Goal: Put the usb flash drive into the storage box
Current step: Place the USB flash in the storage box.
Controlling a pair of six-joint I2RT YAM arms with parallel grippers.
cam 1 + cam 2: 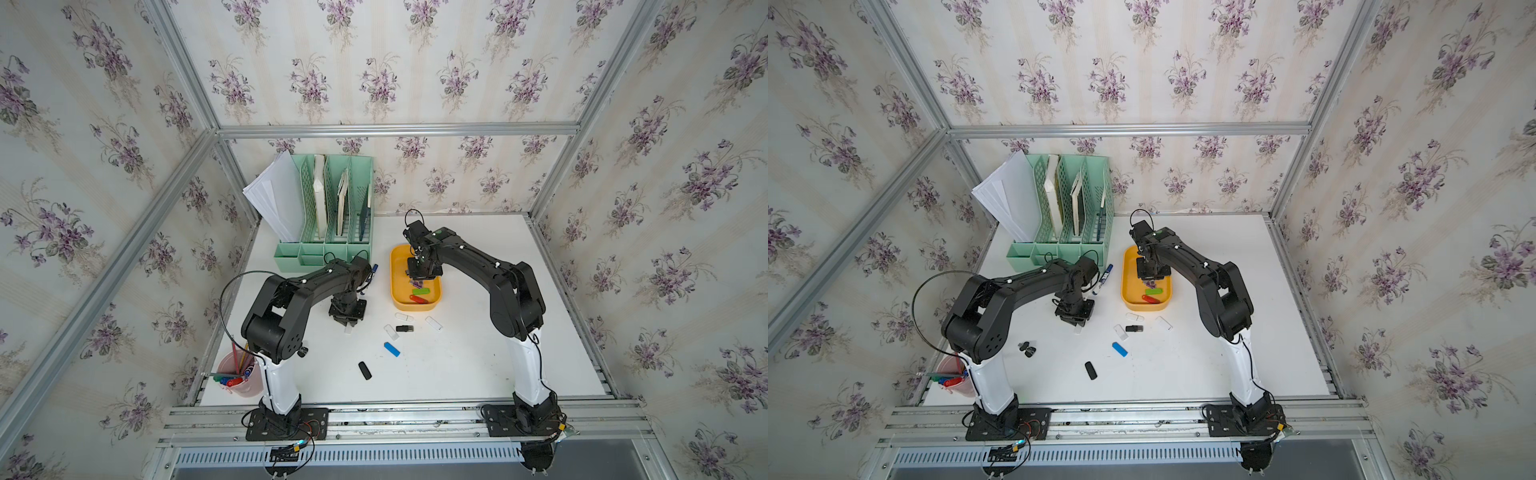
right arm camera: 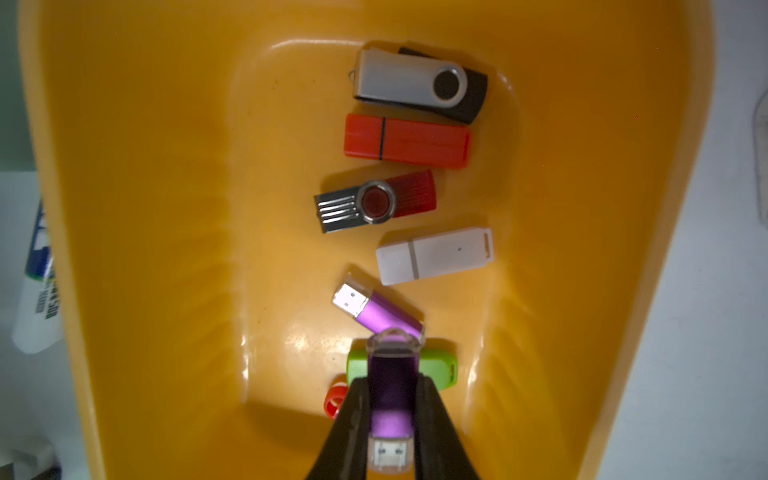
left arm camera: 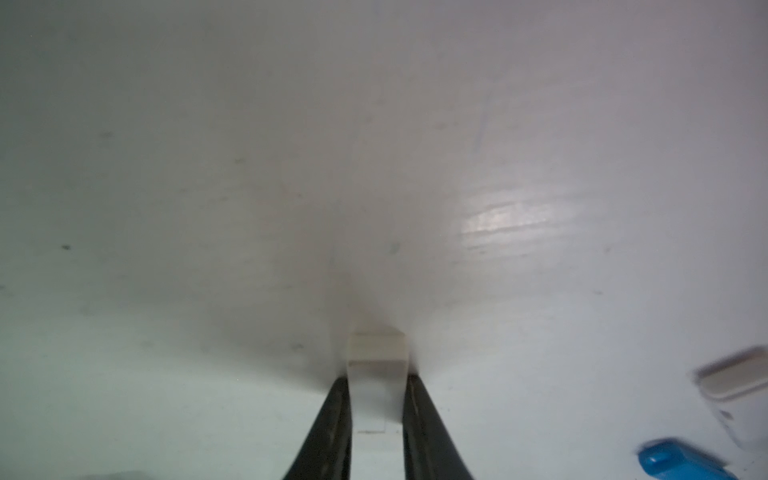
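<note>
Right arm (image 1: 478, 257): we see it elbow-bent, wrist down over the storage box (image 2: 145, 208);
Right tool (image 2: 391, 380): clenched on the purple usb flash drive (image 2: 390, 419) above the box floor;
Left arm (image 1: 307, 286): bent, wrist down beside the box;
Left tool (image 3: 377, 376): grasping a white usb flash drive (image 3: 376, 349)

White tabletop (image 1: 478, 365). Back-left: mint-green file organizer (image 1: 328, 249) w/ papers. Right of it a blue marker (image 1: 1105, 276), then the yellow-orange storage box (image 1: 415, 308). Near box's front edge, not touching: rounded white drive (image 1: 404, 318), flat white drive (image 1: 433, 323), pale drive (image 1: 391, 331), w/ small black drive (image 1: 404, 328) just beside it. Further fwd: blue drive (image 1: 391, 349), black drive (image 1: 365, 370). Front-left corner: pink pencil cup (image 1: 253, 384). Small black objects (image 1: 1026, 349) nearby, too small to ID.
</note>
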